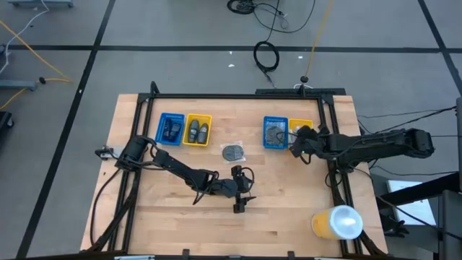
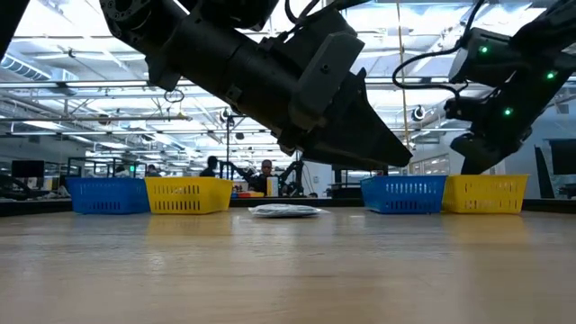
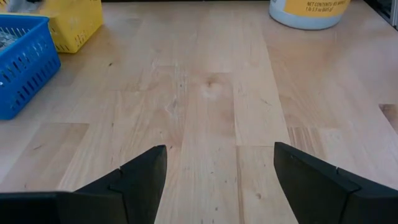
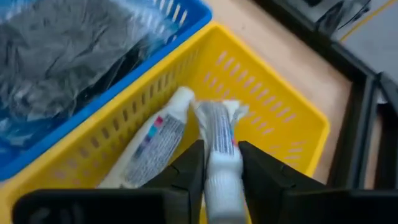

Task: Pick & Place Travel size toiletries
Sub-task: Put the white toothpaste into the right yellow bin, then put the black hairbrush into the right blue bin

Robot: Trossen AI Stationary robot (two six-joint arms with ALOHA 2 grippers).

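- Right gripper [image 4: 221,168] is over the right yellow tray [image 4: 292,118], at the table's far right, fingers [image 4: 186,171] clenched on a white tube [image 4: 221,155]
- A second tube [image 4: 152,143] lies in that same tray, just beside the held one
- The blue tray [image 4: 180,25] next door holds clear-wrapped grey discs [image 4: 62,50]
- Left gripper [image 3: 217,180] sits low over bare table [image 3: 211,93] near the middle front, fingers spread wide with nothing between them
- One wrapped disc [image 1: 232,152] lies loose on the wood between the two tray pairs, just beyond the left gripper
- On the far left, another blue tray [image 1: 171,128] and yellow tray [image 1: 197,130] each carry dark pieces
- The big yellow cylinder [image 1: 336,222] stands at the near right corner, well apart from it all
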